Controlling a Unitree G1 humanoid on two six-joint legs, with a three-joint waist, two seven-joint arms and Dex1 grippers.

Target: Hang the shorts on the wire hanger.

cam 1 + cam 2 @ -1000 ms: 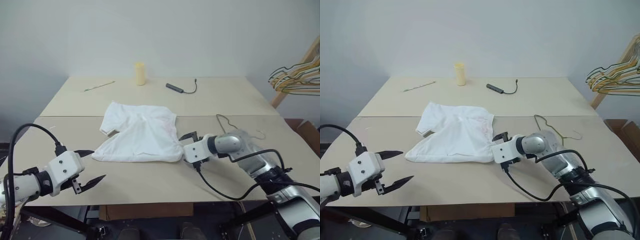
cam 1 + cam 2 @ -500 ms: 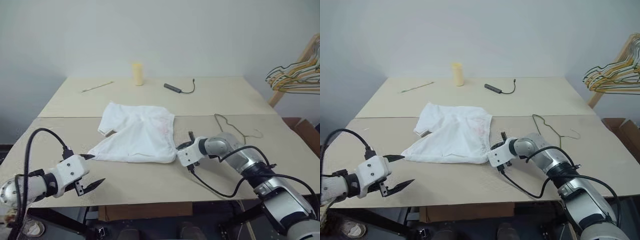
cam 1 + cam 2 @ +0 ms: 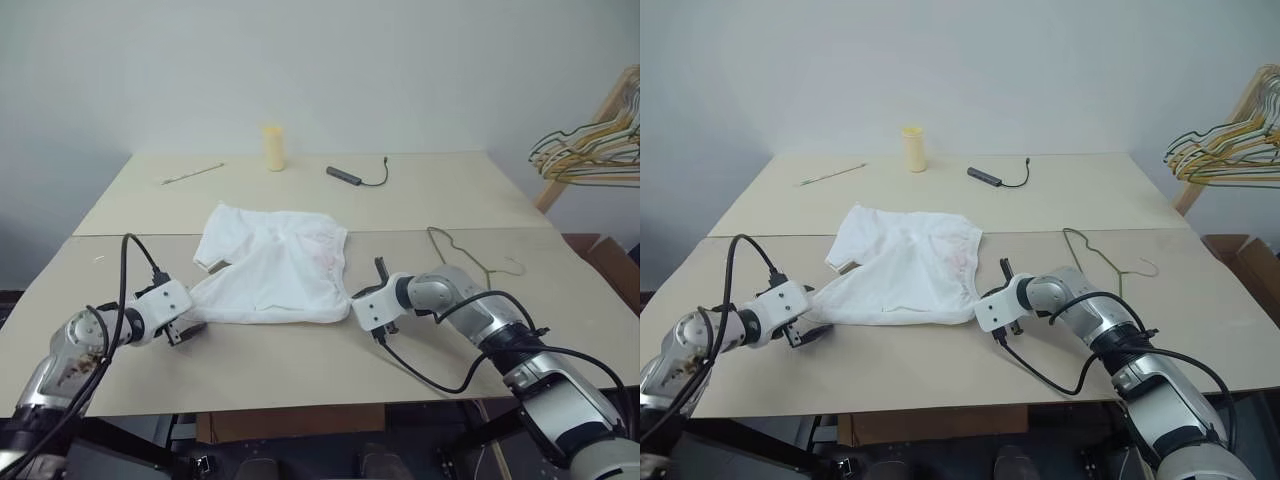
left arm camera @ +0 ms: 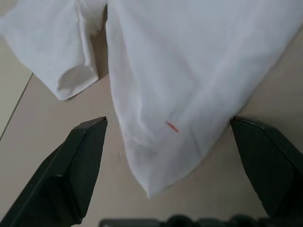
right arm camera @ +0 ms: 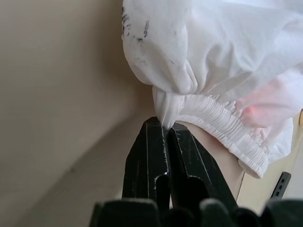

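The white shorts [image 3: 270, 265] lie spread flat on the tan table [image 3: 300, 355], with a faint pink mark near their right side. Behind my right arm the thin dark wire hanger [image 3: 452, 246] lies flat on the table, right of the shorts. My left gripper [image 4: 168, 120] is open and low over the table, its fingers [image 4: 78, 161] standing on either side of the shorts' near-left corner. My right gripper [image 5: 163, 126] is shut on the gathered elastic edge at the shorts' near-right corner [image 3: 345, 308].
At the table's far side stand a yellow cylinder [image 3: 273, 148], a black adapter with a cable [image 3: 350, 176] and a thin stick [image 3: 192, 173]. A bunch of coloured hangers [image 3: 590, 155] hangs on a wooden rack at the right.
My left gripper has come forward and down to the shorts' near-left corner, still open. My right gripper has shut on the shorts' near-right edge.
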